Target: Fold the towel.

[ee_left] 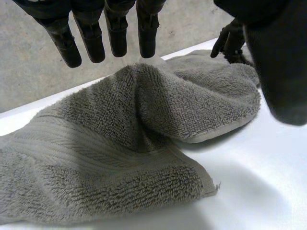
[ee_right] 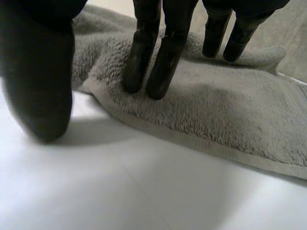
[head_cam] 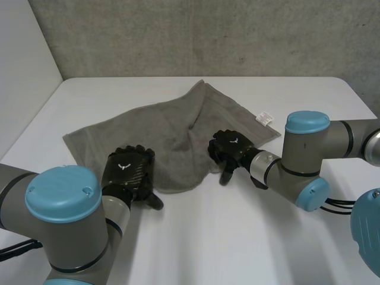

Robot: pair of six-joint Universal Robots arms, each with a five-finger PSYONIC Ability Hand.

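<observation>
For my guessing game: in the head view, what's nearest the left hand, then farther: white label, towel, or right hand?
1. towel, under the left hand.
2. right hand, on the towel's near edge.
3. white label, on the towel's right corner.

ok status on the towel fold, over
Left robot hand open over towel near edge. Right robot hand open, fingers pressing near edge. Towel rumpled, unfolded on white table. No obstruction seen.

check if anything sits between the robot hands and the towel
Nothing visible does. The left robot hand hangs over the near edge of the towel with straight fingers, and the right robot hand has its fingers touching that edge further along.
</observation>
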